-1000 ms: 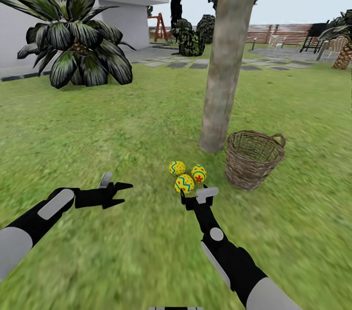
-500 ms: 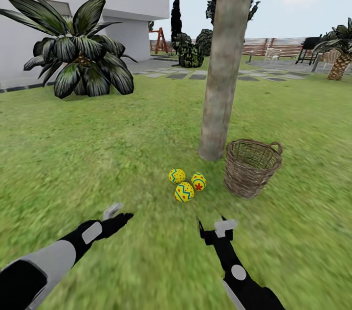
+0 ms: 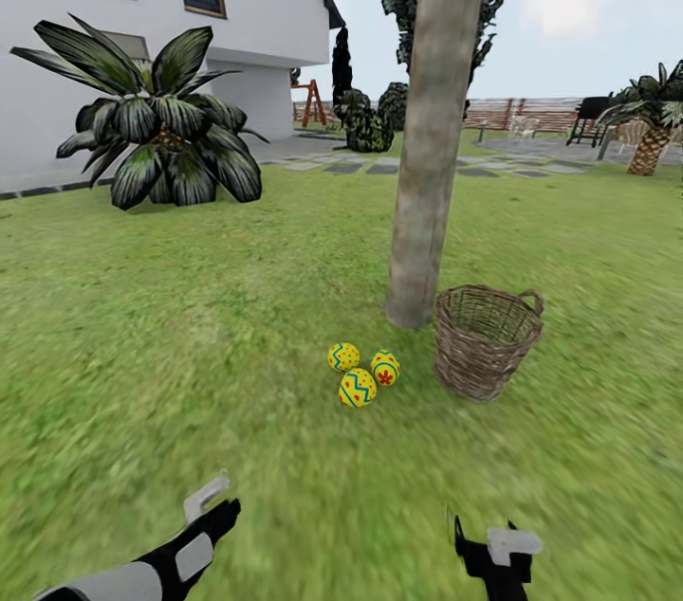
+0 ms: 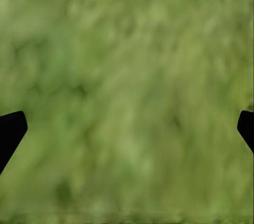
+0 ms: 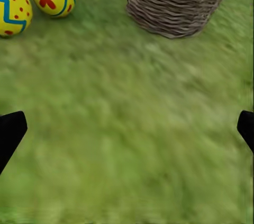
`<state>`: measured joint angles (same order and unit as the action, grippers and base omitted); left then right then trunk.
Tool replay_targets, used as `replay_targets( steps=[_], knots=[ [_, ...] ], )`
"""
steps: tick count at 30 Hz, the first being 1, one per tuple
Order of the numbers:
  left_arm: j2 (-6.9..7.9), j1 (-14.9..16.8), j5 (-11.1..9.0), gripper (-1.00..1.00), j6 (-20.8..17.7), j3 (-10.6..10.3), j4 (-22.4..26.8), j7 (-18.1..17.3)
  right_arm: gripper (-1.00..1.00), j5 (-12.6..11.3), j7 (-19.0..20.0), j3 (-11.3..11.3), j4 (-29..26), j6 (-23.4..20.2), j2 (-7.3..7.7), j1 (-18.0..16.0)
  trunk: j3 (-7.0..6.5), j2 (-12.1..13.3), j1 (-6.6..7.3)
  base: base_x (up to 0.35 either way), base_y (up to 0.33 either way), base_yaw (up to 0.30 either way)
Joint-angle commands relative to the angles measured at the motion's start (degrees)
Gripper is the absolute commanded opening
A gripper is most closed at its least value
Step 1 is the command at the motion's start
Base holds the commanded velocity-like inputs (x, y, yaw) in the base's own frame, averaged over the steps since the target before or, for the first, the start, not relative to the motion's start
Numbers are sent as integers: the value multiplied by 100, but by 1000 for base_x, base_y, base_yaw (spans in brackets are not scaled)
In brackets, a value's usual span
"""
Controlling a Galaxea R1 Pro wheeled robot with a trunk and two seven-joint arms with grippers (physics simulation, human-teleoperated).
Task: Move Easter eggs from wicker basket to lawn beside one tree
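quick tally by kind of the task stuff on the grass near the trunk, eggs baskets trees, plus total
Easter eggs: 3, at and, all on the lawn
wicker basket: 1
tree: 1
Total: 5

So the three small yellow zigzag-banded Easter eggs (image 3: 360, 372) are sitting bunched together on the patchy green lawn (image 3: 190, 317), just in front of the straight grey-brown tree trunk (image 3: 432, 127), with the round brown wicker basket (image 3: 487, 339) standing right of them, beside the trunk.
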<state>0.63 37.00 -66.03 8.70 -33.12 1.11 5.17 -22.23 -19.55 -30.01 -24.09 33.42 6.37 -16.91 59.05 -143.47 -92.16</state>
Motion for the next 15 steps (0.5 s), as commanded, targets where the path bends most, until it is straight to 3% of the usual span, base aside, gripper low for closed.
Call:
replay_targets(
  steps=[1,3,6,12,13,15],
  knots=[
    [-4,-54,-24,100,16,-55,12,41,100,-12,-42,-57,150,103,1,-6,-19,-1,4,0,0,0],
    [-8,-378,-24,100,149,-48,12,57,100,-16,-49,-48,586,392,-16,-5,-63,2,9,0,0,0],
    [8,-653,-24,100,581,-46,12,56,100,-48,-50,-15,746,458,-15,-5,-130,6,17,0,0,0],
    [32,-1112,-21,100,945,-49,12,53,100,-64,-31,-21,983,482,-25,-5,-263,14,33,0,0,0],
    [60,-1314,-15,100,1195,-56,12,49,100,-63,-26,-25,1032,487,-29,-5,-285,16,35,0,0,0],
    [77,-1426,-8,100,1431,-67,12,44,100,-62,-25,-23,1051,489,-30,-5,-329,18,40,0,0,0]
  ],
)
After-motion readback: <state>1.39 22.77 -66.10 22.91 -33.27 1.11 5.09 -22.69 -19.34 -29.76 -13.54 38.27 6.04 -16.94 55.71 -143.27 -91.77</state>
